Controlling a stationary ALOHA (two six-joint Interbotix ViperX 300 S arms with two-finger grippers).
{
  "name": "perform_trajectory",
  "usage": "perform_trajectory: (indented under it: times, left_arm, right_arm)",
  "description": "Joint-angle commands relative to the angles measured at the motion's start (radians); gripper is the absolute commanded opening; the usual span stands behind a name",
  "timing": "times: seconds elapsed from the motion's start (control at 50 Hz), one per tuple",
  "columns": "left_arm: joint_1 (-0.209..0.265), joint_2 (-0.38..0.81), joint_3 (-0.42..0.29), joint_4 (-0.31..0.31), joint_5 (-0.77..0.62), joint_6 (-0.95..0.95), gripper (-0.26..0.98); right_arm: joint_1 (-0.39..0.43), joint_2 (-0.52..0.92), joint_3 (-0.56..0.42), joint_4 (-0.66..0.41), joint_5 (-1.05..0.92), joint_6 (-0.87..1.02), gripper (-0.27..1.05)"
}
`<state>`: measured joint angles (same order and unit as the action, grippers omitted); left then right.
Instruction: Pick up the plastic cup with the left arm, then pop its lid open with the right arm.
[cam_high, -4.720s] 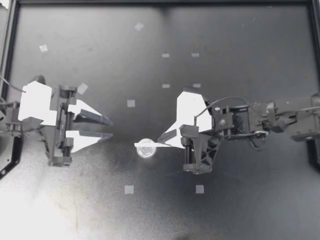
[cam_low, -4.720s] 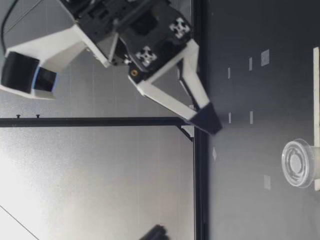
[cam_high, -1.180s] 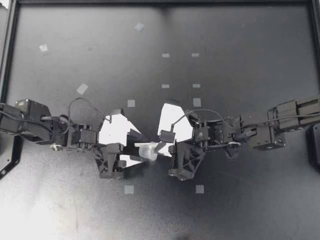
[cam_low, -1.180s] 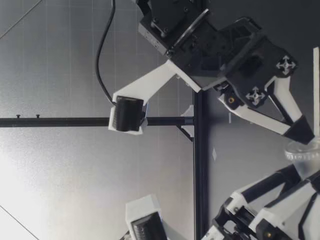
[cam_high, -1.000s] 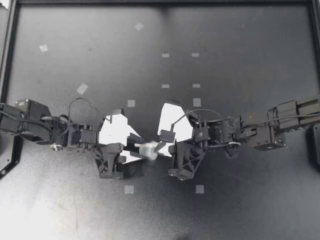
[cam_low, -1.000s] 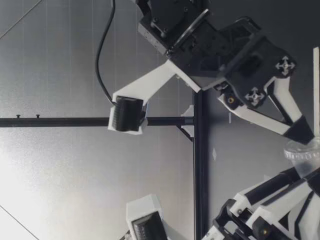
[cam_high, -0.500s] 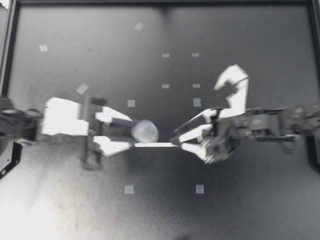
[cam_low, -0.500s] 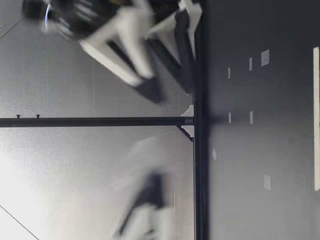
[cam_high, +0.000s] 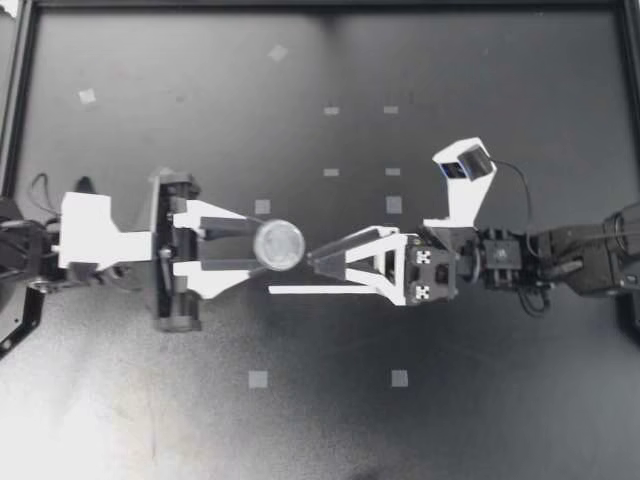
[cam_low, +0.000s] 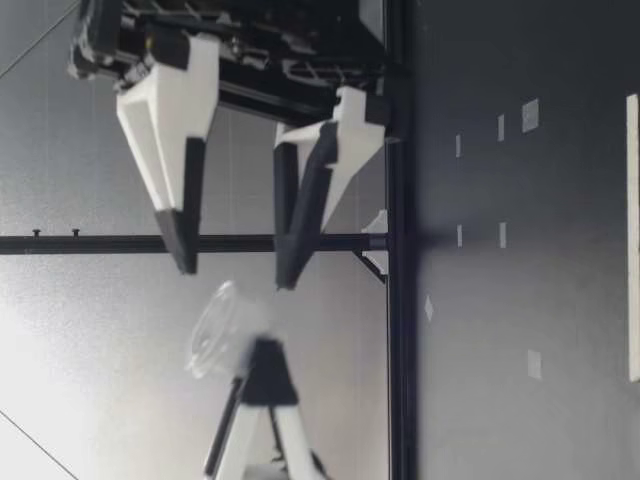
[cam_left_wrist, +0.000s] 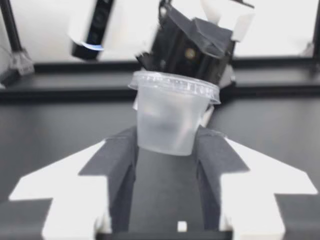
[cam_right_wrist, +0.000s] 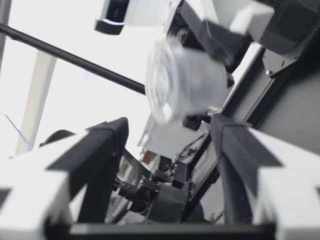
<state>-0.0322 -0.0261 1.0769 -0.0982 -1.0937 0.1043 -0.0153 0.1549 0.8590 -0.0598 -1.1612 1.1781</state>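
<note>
One clear cup (cam_high: 278, 245): aloft over the desk (cam_high: 450, 80), clamped in your left pincer (cam_high: 262, 246). Your right pincer (cam_high: 291, 274): spread, empty, at the cup's 4 o'clock. Step, likely: handover; next calls for centring those fingers on the cup

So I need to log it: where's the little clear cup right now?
In the top view the cup is in the left gripper, left of centre and up off the table, with the open right gripper facing it.
</note>
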Motion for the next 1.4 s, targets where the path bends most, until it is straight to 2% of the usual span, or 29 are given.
perform_trajectory:
  times: [0.0,0.22,0.44,0.56,0.66,0.74,0.84,0.96,1.16,1.38]
  left_arm:
    - [0.000,-0.002,-0.029,-0.002,0.017,0.002,0.09]
    - [0.000,0.015,-0.038,-0.003,0.021,-0.003,0.09]
    - [0.000,0.017,-0.031,-0.002,0.025,-0.009,0.09]
    - [-0.002,0.017,-0.034,-0.003,0.028,-0.025,0.09]
    - [0.000,0.015,-0.035,-0.003,0.028,-0.058,0.09]
    - [0.000,0.015,-0.040,-0.003,0.028,-0.098,0.09]
    - [0.000,0.015,-0.041,-0.003,0.028,-0.155,0.09]
    - [0.000,0.017,-0.038,-0.003,0.028,-0.199,0.09]
    - [-0.002,0.015,-0.041,-0.003,0.051,-0.218,0.09]
    - [0.000,-0.014,-0.069,-0.003,0.118,-0.301,0.09]
  right_arm:
    - [-0.023,-0.060,-0.028,-0.031,0.003,-0.002,0.66]
    - [-0.058,-0.183,-0.060,-0.175,-0.074,-0.017,0.66]
    - [-0.107,-0.298,-0.002,-0.261,-0.011,-0.060,0.66]
    - [-0.163,-0.368,0.011,-0.397,0.117,-0.101,0.65]
    - [-0.166,-0.393,-0.005,-0.551,0.337,-0.236,0.65]
    - [-0.155,-0.385,-0.009,-0.621,0.494,-0.356,0.65]
    - [-0.141,-0.359,-0.009,-0.627,0.594,-0.495,0.65]
    - [-0.137,-0.325,-0.006,-0.617,0.552,-0.615,0.65]
    - [-0.137,-0.282,-0.003,-0.598,0.474,-0.646,0.65]
    - [-0.137,-0.325,0.003,-0.597,0.480,-0.670,0.65]
